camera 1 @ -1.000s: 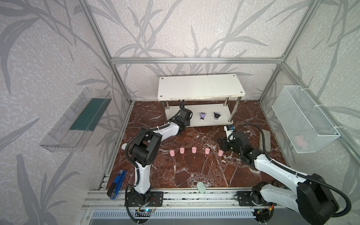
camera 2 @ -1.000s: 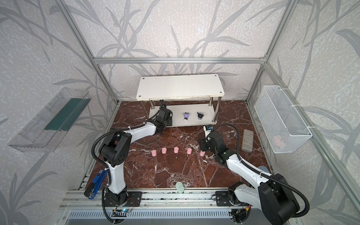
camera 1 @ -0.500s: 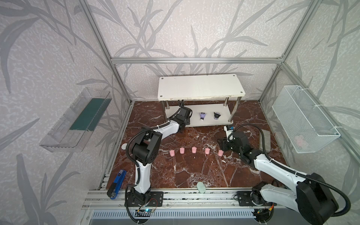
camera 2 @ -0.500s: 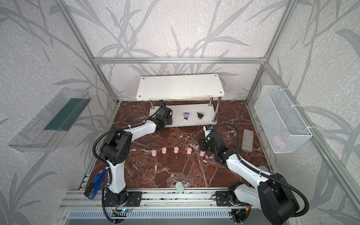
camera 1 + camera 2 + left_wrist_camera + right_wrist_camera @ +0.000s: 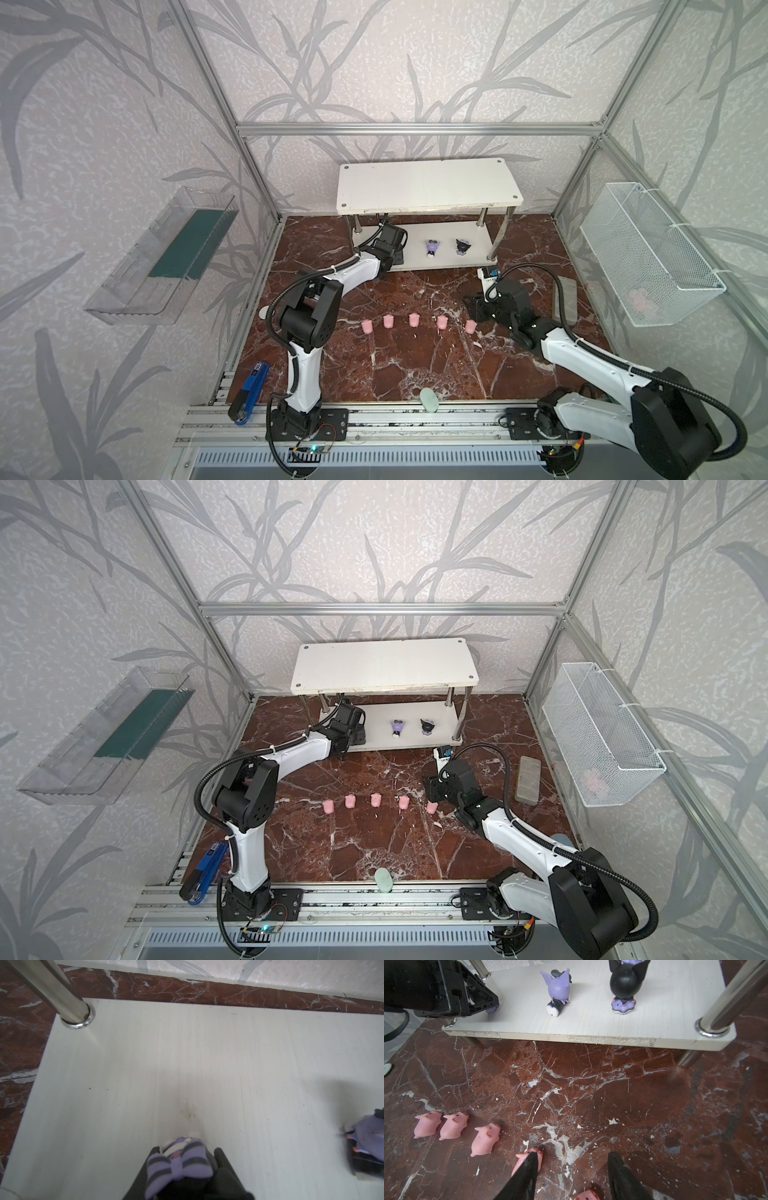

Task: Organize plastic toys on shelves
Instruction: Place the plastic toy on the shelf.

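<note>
Bow figurine [image 5: 178, 1164], black with a lilac striped bow, was clamped in the left hand [image 5: 185, 1152], jaws narrow. It was held over the lower board [image 5: 207, 1059] of the rack [image 5: 426, 183], at the end near a chrome post [image 5: 68, 1001]. Couldn't tell if it touched the board. Purple figurine [image 5: 432, 248] and black figurine [image 5: 462, 246] stood on the same board, near each other, not touching. Five pink pigs [image 5: 409, 320] lay in a row on the tabletop [image 5: 415, 374] in front of the rack. Right hand [image 5: 572, 1167] was half-wide, holding nothing, low over the row's right end. End pig [image 5: 586, 1195] lay between its fingers, next pig [image 5: 524, 1155] partly behind one finger.
</note>
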`<action>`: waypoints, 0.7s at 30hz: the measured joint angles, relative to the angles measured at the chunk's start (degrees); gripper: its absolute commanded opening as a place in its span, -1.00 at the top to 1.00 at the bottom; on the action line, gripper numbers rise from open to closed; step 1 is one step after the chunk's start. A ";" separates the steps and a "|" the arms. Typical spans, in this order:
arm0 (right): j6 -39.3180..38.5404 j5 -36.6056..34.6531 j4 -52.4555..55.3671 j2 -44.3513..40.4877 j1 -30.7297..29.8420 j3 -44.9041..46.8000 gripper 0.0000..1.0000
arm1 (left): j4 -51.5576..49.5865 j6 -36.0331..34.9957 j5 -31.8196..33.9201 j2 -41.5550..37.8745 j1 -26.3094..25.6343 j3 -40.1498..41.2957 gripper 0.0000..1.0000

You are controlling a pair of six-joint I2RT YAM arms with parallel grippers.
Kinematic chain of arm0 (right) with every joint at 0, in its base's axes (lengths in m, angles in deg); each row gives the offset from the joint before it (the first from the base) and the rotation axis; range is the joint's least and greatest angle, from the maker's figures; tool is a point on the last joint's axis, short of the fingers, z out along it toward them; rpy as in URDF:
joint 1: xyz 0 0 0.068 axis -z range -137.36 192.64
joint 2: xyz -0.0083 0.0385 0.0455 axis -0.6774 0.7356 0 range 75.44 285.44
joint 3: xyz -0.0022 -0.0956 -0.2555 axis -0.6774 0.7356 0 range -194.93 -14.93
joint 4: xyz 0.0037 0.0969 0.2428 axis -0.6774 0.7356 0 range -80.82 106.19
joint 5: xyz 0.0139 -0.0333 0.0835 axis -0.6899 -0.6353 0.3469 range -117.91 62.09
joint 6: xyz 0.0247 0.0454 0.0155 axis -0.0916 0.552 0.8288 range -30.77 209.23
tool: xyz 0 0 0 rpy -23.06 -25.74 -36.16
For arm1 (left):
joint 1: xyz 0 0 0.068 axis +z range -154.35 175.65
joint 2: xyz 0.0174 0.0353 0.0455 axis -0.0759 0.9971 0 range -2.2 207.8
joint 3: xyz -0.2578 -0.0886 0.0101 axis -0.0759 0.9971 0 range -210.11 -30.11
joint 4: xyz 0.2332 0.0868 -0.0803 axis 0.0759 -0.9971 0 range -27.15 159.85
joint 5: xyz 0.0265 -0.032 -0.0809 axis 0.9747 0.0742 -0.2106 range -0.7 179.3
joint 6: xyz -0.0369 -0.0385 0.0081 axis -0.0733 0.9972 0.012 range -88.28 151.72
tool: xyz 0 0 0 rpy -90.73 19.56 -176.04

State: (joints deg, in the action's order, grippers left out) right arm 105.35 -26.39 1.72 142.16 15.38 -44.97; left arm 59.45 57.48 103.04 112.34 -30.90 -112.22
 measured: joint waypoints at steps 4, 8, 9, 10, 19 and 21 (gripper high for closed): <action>0.00 0.02 -0.04 0.24 0.02 0.00 -0.10 | -0.90 0.15 -0.13 0.00 0.00 -0.26 0.33; 0.00 0.02 -0.02 0.61 0.02 0.00 -0.11 | -0.96 0.24 -0.13 0.00 0.00 -0.26 0.30; 0.00 0.02 -0.02 0.63 0.02 0.00 -0.11 | -0.96 0.26 -0.13 0.00 0.00 -0.26 0.29; 0.00 0.02 -0.02 0.63 0.02 0.00 -0.10 | -0.96 0.33 -0.13 0.00 0.00 -0.26 0.28; 0.04 0.02 -0.11 0.87 0.02 0.00 -0.11 | -1.73 0.83 -0.17 0.02 0.00 -0.26 0.12; 0.04 0.02 -0.17 0.87 0.02 0.00 -0.11 | -2.05 0.83 -0.15 0.07 0.00 -0.26 0.09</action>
State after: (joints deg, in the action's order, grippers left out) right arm 105.40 -26.37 1.55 143.03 15.40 -44.97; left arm 57.40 58.31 102.88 112.40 -30.90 -112.48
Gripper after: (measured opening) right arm 0.552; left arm 0.442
